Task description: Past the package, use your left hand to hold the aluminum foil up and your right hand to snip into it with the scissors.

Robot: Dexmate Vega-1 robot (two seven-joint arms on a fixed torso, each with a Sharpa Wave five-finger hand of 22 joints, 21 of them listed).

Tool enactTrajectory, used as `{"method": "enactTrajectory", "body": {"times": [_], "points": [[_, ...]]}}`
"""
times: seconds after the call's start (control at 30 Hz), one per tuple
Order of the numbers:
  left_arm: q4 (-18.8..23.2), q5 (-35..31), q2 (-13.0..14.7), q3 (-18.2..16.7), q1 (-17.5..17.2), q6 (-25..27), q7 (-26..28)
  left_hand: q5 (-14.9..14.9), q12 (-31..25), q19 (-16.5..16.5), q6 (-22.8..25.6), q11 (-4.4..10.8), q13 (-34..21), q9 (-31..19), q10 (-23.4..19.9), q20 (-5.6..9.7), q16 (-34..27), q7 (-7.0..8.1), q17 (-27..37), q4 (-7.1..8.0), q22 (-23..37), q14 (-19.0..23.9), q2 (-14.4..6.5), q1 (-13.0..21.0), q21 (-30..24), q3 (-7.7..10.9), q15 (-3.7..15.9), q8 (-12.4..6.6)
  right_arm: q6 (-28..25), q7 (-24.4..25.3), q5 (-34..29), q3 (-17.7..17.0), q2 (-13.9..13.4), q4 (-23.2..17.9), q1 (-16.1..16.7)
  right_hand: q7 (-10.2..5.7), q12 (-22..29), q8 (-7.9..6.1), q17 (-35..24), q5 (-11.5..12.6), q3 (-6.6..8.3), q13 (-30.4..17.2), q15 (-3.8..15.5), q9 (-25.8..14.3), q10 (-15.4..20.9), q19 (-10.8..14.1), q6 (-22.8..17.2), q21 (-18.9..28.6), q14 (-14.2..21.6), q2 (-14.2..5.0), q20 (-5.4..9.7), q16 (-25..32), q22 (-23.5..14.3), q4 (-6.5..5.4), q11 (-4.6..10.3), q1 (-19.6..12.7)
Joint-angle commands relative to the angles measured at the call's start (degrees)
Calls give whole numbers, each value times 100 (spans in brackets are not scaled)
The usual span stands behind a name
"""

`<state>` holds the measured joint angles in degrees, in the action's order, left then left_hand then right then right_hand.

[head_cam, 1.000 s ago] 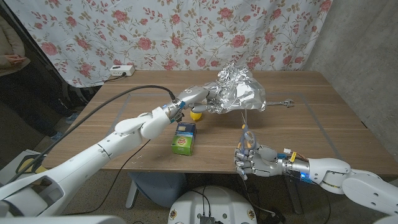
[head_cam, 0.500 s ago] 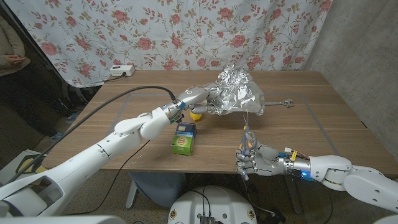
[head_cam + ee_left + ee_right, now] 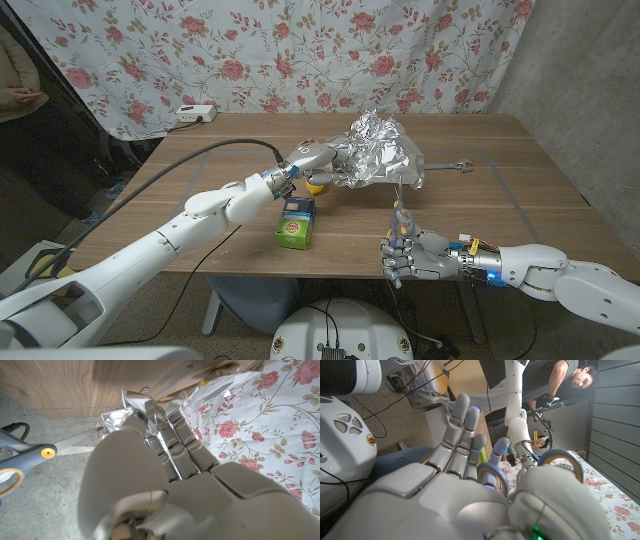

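Crumpled aluminum foil [image 3: 380,152] is pinched up off the table by the left hand [image 3: 312,157], beyond the package [image 3: 295,222]. Nearer, the right hand [image 3: 405,256] grips the scissors [image 3: 399,208] upright; blades short of the sheet may snip air or drag it loose.

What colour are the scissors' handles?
Grey with yellow-orange trim on the scissors, clearest in the left wrist view.
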<state>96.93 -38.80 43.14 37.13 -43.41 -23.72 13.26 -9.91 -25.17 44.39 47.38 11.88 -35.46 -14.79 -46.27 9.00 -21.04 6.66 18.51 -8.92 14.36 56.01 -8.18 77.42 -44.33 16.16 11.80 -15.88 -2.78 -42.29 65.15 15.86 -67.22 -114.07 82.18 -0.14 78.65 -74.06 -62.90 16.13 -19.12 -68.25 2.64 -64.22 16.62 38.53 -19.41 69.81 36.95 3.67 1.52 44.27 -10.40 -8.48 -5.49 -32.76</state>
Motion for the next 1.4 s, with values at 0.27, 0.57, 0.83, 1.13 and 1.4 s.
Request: {"method": "enactTrajectory", "body": {"times": [0.27,0.57,0.83,1.13,1.4], "points": [[-45,28,-36,64,61,-93,-83,-36,38,-26,41,-24,-27,-23,-60,1,-6,31,35,12,-5,277,3,81,-61,-15,213,15,-221,-91,-274,183,-208,-13,-294,775,-24,105,24,69,-3,22,-62,-2,-86,10,695,-92,-41,45,-71,-46,-1,10,-41,83],[-45,75,-38,61,75,-109,-161,-40,46,-58,47,-28,-39,-25,-55,11,-1,28,46,12,-12,272,1,84,-80,-16,213,16,-414,-191,-420,462,-177,35,-644,790,-9,158,37,100,24,2,-82,-3,-126,27,701,-127,-47,27,-79,-53,-3,26,-49,78],[-72,68,-36,76,82,-161,-177,-42,52,-68,54,-27,-45,-26,-56,12,-1,36,57,15,-18,274,-4,85,-104,-15,212,16,-455,-145,-445,550,-224,48,-751,800,-13,189,49,118,45,17,-93,-21,-136,34,718,-153,-55,5,-80,-59,-5,41,-54,55],[-35,76,-4,60,62,-151,-236,-44,62,-84,62,-29,-56,-28,-54,17,1,36,73,14,-27,276,0,87,-137,-18,213,17,-429,-84,-449,545,-312,67,-820,808,-11,209,63,133,61,30,-79,-38,-126,41,696,-179,-49,-15,-79,-61,-7,57,-48,27],[29,28,10,93,93,-65,-428,-45,69,-113,71,-24,-64,-30,-61,12,-6,30,92,11,-33,288,1,94,-168,-19,213,17,-289,-57,-441,450,-447,8,-781,783,-13,228,58,145,81,41,-73,-76,-133,54,714,-201,-50,-45,-79,-53,-9,75,-48,-18]]}}
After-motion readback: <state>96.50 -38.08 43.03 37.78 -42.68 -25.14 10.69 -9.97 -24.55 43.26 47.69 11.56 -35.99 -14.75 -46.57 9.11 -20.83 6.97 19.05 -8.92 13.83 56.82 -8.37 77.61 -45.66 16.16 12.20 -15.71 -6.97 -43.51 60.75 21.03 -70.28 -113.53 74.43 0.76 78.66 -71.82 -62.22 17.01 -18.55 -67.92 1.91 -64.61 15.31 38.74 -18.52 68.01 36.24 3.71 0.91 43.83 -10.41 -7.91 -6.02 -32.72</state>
